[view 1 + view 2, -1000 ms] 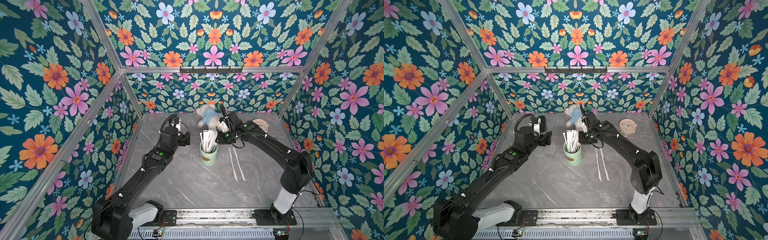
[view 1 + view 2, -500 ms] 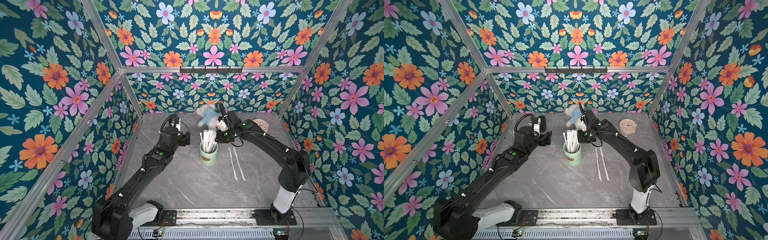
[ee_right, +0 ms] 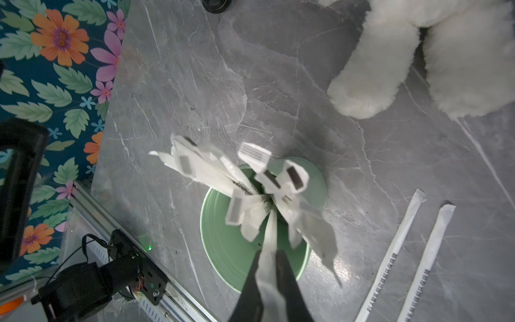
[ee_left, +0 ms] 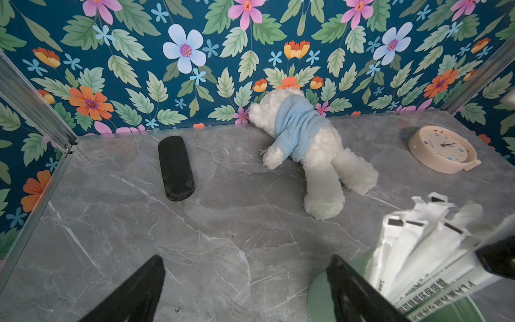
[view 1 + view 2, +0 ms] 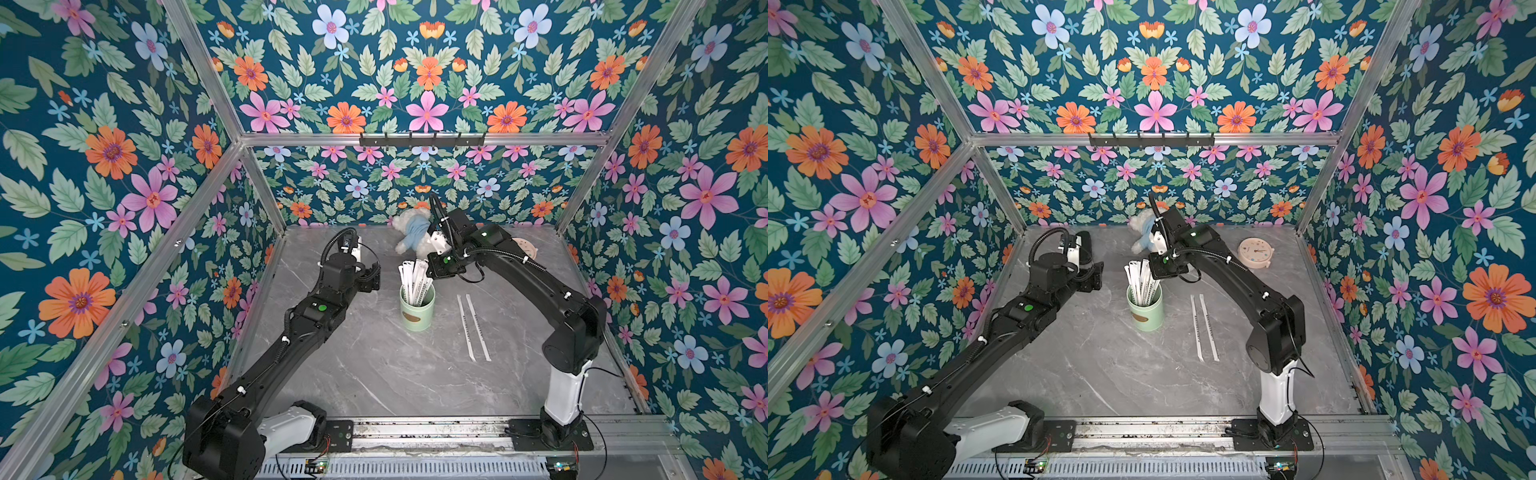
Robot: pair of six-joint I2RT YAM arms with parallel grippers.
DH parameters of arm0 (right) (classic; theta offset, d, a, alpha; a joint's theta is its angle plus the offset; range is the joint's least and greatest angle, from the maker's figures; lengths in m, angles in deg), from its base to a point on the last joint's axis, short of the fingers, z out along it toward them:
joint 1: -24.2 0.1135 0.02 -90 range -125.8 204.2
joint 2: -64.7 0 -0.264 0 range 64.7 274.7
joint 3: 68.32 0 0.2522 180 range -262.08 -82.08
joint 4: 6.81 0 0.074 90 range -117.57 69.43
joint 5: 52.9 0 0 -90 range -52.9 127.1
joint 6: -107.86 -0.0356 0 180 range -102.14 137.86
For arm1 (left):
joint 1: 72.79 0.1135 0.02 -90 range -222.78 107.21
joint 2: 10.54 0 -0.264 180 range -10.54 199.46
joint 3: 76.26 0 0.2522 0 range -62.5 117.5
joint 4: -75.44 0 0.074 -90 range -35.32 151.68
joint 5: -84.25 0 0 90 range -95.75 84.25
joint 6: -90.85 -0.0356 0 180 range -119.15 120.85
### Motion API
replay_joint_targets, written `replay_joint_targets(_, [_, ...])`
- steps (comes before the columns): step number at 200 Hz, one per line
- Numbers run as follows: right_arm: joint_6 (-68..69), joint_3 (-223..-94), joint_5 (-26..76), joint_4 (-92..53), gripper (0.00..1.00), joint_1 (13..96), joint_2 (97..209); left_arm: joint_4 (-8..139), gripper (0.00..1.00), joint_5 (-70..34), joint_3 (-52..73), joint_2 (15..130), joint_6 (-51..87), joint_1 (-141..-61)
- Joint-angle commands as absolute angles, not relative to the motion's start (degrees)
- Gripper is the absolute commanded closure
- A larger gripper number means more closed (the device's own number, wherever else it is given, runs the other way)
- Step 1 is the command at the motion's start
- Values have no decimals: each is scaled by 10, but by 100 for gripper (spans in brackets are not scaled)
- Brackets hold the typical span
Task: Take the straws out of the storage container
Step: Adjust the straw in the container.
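The mint-green storage container [image 5: 417, 309] [image 5: 1145, 312] stands upright mid-table, with several white paper-wrapped straws [image 5: 412, 277] [image 5: 1142, 279] fanning out of its mouth. My right gripper [image 3: 269, 254] hangs just above the container [image 3: 228, 251] and is shut on one straw [image 3: 271, 225], whose lower end still reaches into the container. In both top views this gripper [image 5: 432, 272] sits at the straw tips. My left gripper [image 4: 245, 267] stands open and empty to the left of the container [image 4: 317, 292]. Two straws [image 5: 473, 328] [image 3: 404, 251] lie flat on the table to the right.
A white plush bear in a blue top [image 5: 411, 232] [image 4: 306, 145] lies at the back wall. A round pinkish clock [image 5: 1255, 252] [image 4: 443, 152] sits back right. A black oblong case [image 4: 175, 167] lies back left. Floral walls enclose three sides.
My right gripper has closed on a straw over the container and edged slightly up. The left arm has not moved.
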State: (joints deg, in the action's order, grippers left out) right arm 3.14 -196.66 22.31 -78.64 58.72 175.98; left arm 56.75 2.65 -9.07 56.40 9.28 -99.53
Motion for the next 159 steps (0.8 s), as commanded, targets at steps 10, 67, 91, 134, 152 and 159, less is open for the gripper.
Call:
replay_joint_targets(10, [102, -2060, 233, -907, 88, 596, 1817, 575, 7, 33, -91, 566, 85, -996])
replay_joint_targets(67, [106, -2087, 309, -905, 74, 620, 1822, 575, 7, 33, -91, 566, 85, -997])
replay_joint_targets(91, [87, -2026, 334, -865, 73, 628, 1768, 575, 7, 32, -91, 566, 84, -997])
replay_joint_targets(134, [44, -1914, 331, -800, 72, 632, 1698, 575, 7, 29, -90, 566, 86, -997])
replay_joint_targets(152, [29, -1884, 322, -781, 72, 632, 1693, 575, 7, 28, -91, 567, 85, -997])
replay_joint_targets(159, [22, -1876, 322, -775, 71, 632, 1692, 575, 7, 29, -91, 567, 85, -997])
